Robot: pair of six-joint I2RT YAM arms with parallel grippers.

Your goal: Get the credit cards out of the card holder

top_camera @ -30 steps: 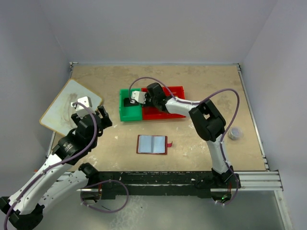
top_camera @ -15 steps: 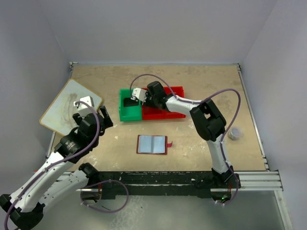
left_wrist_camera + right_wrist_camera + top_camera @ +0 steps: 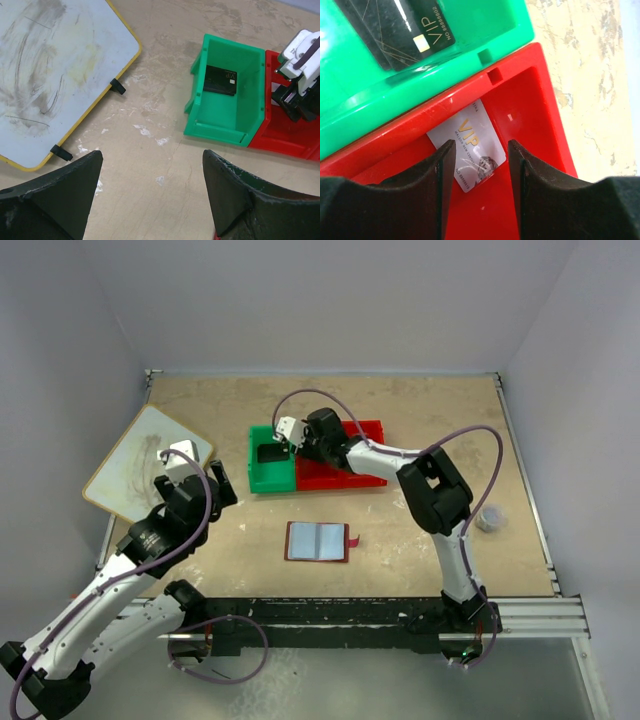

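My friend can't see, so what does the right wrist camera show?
A silver-grey VIP card lies in the red bin compartment, seen between the right gripper's open fingers. A black VIP card lies in the green compartment beside it.

Right tool (image 3: 477, 146) wider, clear of black card (image 3: 220, 80).

Bare tabletop (image 3: 420, 540) surrounds the card holder (image 3: 317, 541); the right arm (image 3: 375, 453) lies across the red bin (image 3: 340, 479), whose walls flank the right gripper (image 3: 477, 150).
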